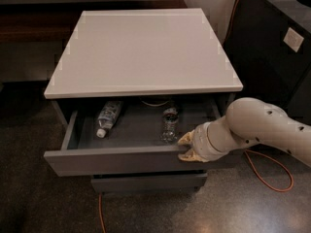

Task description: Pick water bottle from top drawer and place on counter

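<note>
The white tabletop (pixel 141 52) caps the grey cabinet, and below it the top drawer (pixel 116 161) stands pulled out, its inside in view. In the drawer's left part a bottle with a pale label (pixel 108 115) lies on its side, white cap pointing toward the front panel. Further right, near the middle of the drawer, the water bottle (pixel 169 126) lies on its side, clear and ribbed, close behind the front panel and well apart from the other bottle. Behind it, under the tabletop's edge, a pale round rim (pixel 155 101) shows, too hidden to identify. Just right of the water bottle the gripper (pixel 187 148) is clamped on the top edge of the drawer's front panel, one finger inside the drawer and one on the outer face. The white arm (pixel 257 127) reaches back from it to the right. An orange cable (pixel 272 171) loops on the floor beneath the arm, beside the black unit (pixel 272 42).
</note>
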